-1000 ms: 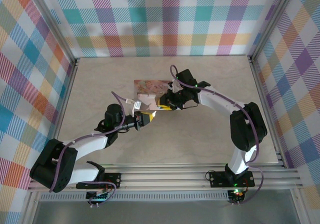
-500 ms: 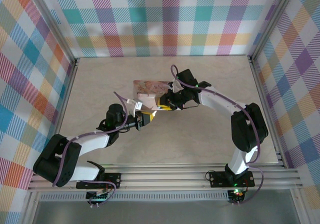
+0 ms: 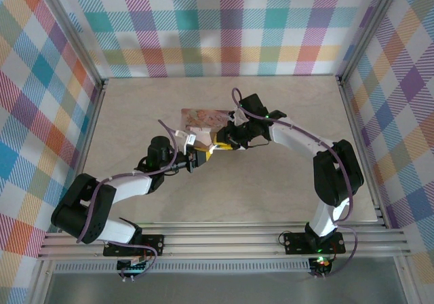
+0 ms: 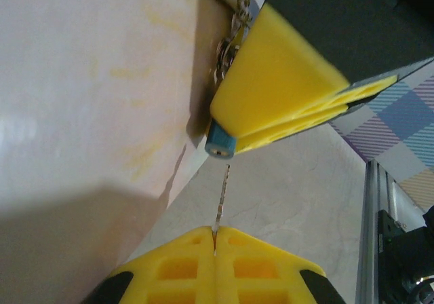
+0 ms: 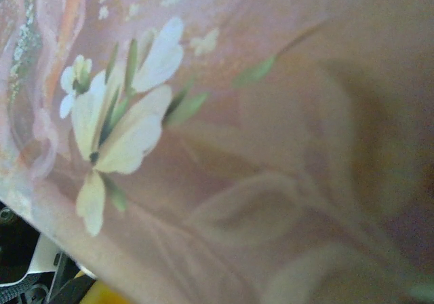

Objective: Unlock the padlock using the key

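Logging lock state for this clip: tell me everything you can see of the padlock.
The padlock shows just its teal-blue end, a small keyhole in its face, poking out from between the right gripper's yellow fingers, which clamp it beside the pink tin. Brassy metal, likely its shackle, glints beside the fingers. The key, pinched in the shut left gripper, points at the keyhole, not yet inserted.

padlock [image 4: 220, 143]: teal, keyhole end facing key | key [image 4: 221, 199]: thin blade, tip just short of keyhole
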Robot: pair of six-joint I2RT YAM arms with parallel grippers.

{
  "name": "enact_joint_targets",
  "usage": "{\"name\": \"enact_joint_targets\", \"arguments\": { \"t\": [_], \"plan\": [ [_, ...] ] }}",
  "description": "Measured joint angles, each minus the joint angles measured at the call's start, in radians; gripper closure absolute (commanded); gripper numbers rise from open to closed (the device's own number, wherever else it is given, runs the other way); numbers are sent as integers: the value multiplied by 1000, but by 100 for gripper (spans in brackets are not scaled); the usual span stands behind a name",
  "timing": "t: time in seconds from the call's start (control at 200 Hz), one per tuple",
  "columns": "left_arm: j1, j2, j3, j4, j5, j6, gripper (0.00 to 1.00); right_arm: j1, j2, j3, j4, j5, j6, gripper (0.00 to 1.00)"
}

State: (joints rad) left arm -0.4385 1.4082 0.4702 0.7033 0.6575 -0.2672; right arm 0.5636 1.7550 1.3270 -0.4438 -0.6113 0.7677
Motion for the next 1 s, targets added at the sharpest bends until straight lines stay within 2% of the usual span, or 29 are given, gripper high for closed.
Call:
{"name": "enact_joint_targets", "arguments": {
  "t": [1.0],
  "plan": [
    [-26, 63, 38, 6, -12, 3, 100, -6, 0, -6, 2, -2, 4, 100]
  ]
}}
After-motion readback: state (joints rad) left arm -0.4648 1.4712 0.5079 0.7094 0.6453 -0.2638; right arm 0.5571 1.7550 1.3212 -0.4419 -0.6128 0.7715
